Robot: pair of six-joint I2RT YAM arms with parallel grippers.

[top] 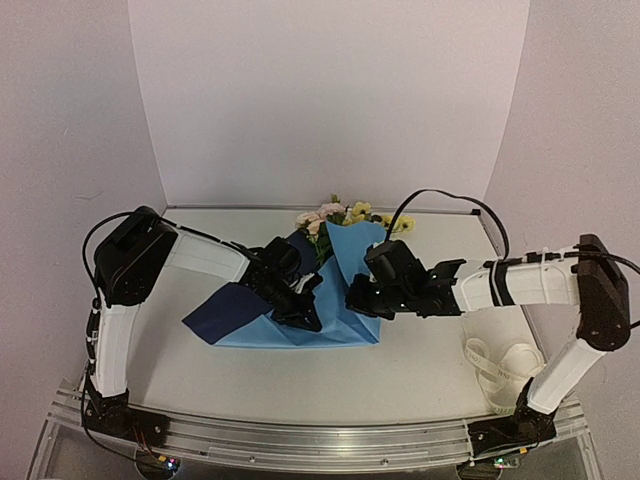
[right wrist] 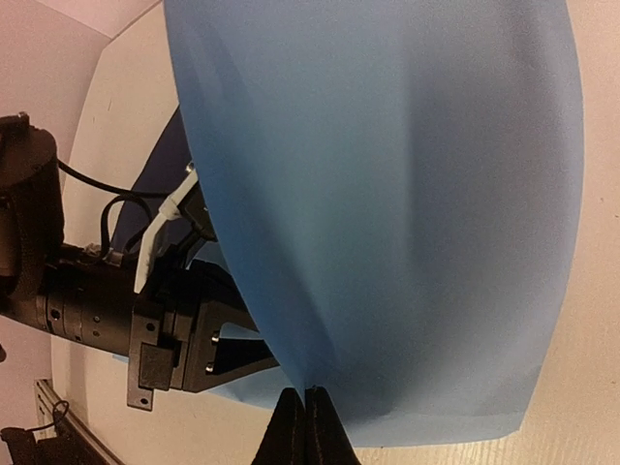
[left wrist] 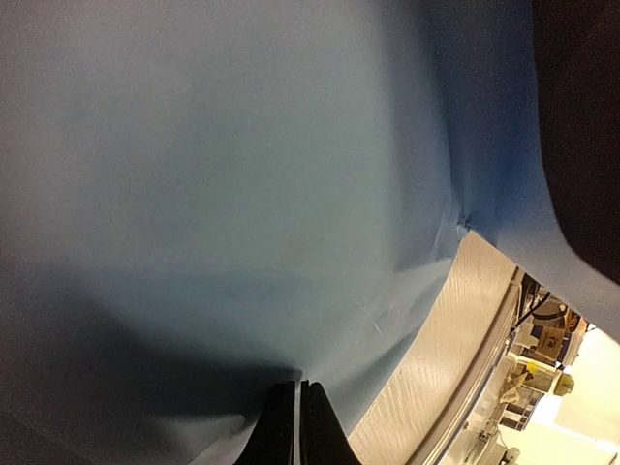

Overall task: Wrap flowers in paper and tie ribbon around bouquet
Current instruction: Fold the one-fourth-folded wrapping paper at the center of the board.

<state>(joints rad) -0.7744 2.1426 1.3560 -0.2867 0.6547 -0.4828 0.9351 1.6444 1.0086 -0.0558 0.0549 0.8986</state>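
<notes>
The blue paper (top: 345, 255) lies mid-table, its right side lifted into a flap and a darker reverse corner folded out at the left. The flowers (top: 332, 214), pink and yellow, poke out at its far end. My left gripper (top: 304, 314) is shut on the paper near its middle; in the left wrist view the sheet (left wrist: 242, 194) runs into the closed jaws (left wrist: 298, 387). My right gripper (top: 358, 300) is shut on the raised flap (right wrist: 407, 194), pinched at the tips (right wrist: 307, 392). The cream ribbon (top: 503, 364) lies loose at the right, by the right arm's base.
The left arm's black wrist (right wrist: 97, 310) sits close beside the raised flap in the right wrist view. White walls enclose the table (top: 420, 390) at the back and sides. A metal rail (top: 320, 440) runs along the near edge.
</notes>
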